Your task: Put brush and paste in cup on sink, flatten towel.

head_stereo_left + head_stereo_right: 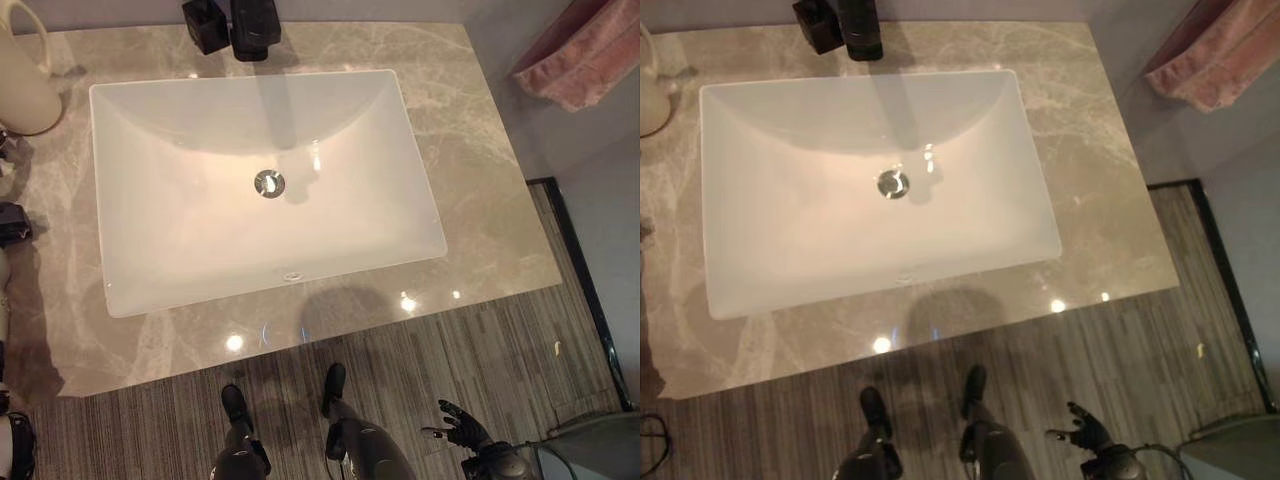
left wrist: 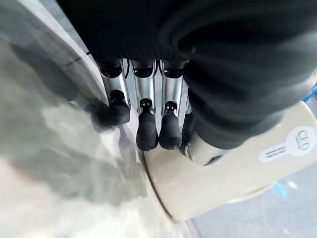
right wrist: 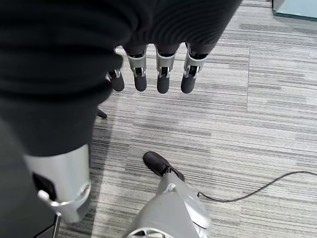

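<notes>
The grey marble counter [image 1: 480, 200] held the white basin [image 1: 200, 240], the cream cup [image 1: 25, 85] at its far left. The left hand [image 2: 148, 119], fingers nearly closed, was near the cup; the right hand [image 1: 460, 425] hung low, spread. Towel [image 1: 590, 50] hung crumpled. Steadying the cup looked wise; brush and paste unseen.

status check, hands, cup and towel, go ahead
Right hand open, hanging low over the floor. Left hand near the cream cup, not gripping it. Pink towel bunched beside the counter. Nothing blocking.

White sink [image 1: 130, 250], grey veined marble counter [image 1: 480, 170], pink towel [image 1: 585, 55], cream cup [image 1: 20, 85]
</notes>
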{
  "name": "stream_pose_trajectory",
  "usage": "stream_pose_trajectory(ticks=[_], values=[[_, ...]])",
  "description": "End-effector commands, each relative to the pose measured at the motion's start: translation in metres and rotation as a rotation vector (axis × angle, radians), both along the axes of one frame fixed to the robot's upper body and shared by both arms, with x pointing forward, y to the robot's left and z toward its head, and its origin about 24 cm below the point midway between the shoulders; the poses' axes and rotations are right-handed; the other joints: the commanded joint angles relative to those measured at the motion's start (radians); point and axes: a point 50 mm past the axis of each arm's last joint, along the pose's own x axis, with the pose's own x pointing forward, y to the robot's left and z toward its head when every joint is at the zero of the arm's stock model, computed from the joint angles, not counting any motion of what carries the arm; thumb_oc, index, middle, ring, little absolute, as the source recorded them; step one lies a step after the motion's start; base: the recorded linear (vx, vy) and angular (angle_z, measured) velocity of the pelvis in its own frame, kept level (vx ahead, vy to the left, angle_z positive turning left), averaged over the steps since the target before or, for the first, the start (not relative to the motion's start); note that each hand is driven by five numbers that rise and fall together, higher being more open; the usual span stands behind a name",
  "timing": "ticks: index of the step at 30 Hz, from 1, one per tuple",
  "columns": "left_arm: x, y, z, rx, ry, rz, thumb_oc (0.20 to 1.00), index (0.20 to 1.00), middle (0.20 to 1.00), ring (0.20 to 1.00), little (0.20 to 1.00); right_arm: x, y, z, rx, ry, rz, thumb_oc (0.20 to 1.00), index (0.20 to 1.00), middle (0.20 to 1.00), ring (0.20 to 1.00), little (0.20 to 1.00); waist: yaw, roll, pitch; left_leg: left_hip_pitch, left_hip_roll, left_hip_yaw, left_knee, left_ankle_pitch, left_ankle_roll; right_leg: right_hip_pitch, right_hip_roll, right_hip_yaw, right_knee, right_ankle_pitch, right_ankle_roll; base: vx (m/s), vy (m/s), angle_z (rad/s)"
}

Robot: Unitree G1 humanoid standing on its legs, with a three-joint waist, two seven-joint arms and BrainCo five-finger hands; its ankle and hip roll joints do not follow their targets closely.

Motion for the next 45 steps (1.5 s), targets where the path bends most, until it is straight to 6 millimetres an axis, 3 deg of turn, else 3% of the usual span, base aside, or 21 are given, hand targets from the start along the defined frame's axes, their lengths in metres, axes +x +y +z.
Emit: stream_pose_trajectory(ticks=[1, 16, 28, 37, 45], values=[[0.0, 0.012, -0.012, 0.008, 0.074, 0.068, 0.2, 0.2, 0.2, 0.2, 0.2, 0.0, -0.017, 0.008, -0.04, -0.022, -0.002, 1.0, 1.0, 1.0, 1.0, 1.0, -0.005, 0.01, 0.014, 0.023, 0.033, -0.072, 0.001, -0.023, -0.031, 0.061, -0.05, 0.051, -0.002, -0.044, 0.111, 0.01, 0.008, -0.08], [0.013, 0.015, 0.009, 0.019, 0.06, 0.126, 0.2, 0.2, 0.2, 0.2, 0.2, 0.01, -0.017, 0.015, -0.044, -0.065, 0.023, 1.0, 1.0, 1.0, 1.0, 1.0, -0.032, 0.003, 0.002, -0.013, 0.036, -0.052, 0.001, -0.018, -0.029, 0.004, -0.05, 0.092, -0.002, -0.021, 0.123, 0.0, 0.0, -0.02], [0.023, 0.01, 0.036, 0.056, 0.037, 0.146, 0.2, 0.2, 0.2, 0.2, 0.2, 0.006, -0.009, 0.011, -0.018, -0.047, 0.051, 1.0, 1.0, 1.0, 1.0, 1.0, -0.051, -0.028, -0.011, -0.011, 0.05, -0.033, 0.001, -0.017, -0.034, -0.015, -0.037, 0.113, -0.002, -0.013, 0.126, 0.0, -0.01, -0.07], [0.032, -0.001, 0.029, 0.061, 0.04, 0.118, 0.2, 0.2, 0.2, 0.2, 0.2, 0.005, -0.013, 0.011, -0.03, -0.045, 0.033, 1.0, 1.0, 1.0, 1.0, 1.0, -0.047, -0.025, -0.028, 0.002, 0.055, -0.027, 0.001, -0.023, -0.035, -0.009, -0.034, 0.116, -0.002, -0.013, 0.129, 0.01, -0.006, -0.05], [0.032, -0.002, 0.01, 0.062, 0.087, 0.114, 0.2, 0.2, 0.2, 0.2, 0.2, 0.003, -0.016, 0.01, -0.044, -0.037, 0.026, 1.0, 1.0, 1.0, 1.0, 1.0, -0.031, -0.014, -0.034, 0.009, 0.051, -0.041, 0.001, -0.027, -0.031, 0.007, -0.037, 0.105, -0.002, -0.023, 0.125, 0.0, 0.0, 0.0]])
